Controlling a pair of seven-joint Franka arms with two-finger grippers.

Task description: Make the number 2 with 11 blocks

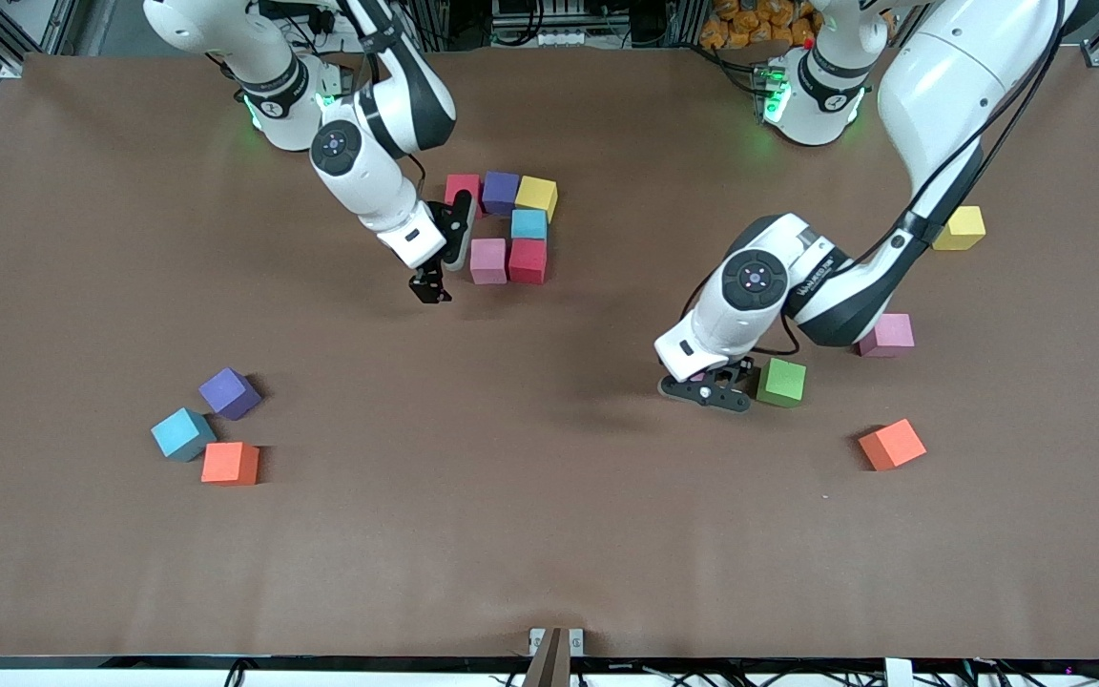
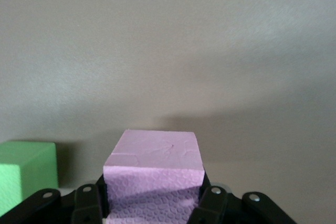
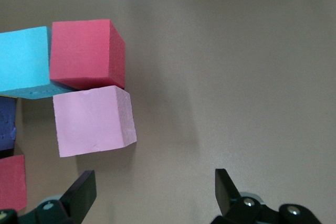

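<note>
Several blocks form a cluster in mid-table: dark pink (image 1: 463, 191), purple (image 1: 501, 191), yellow (image 1: 536, 196), light blue (image 1: 528, 224), pink (image 1: 487, 260) and red (image 1: 528, 260). My right gripper (image 1: 430, 277) is open and empty beside the pink block, toward the right arm's end. The right wrist view shows its open gripper (image 3: 152, 192) clear of the pink block (image 3: 93, 120), the red block (image 3: 86, 53) and the light blue block (image 3: 23, 61). My left gripper (image 1: 707, 391) is shut on a pink block (image 2: 154, 174), low beside a green block (image 1: 781, 382), which also shows in the left wrist view (image 2: 26, 174).
Loose blocks lie toward the left arm's end: pink (image 1: 886, 335), yellow (image 1: 959, 228) and orange (image 1: 892, 445). Toward the right arm's end lie purple (image 1: 229, 393), blue (image 1: 182, 434) and orange (image 1: 230, 463) blocks. The table is brown (image 1: 549, 534).
</note>
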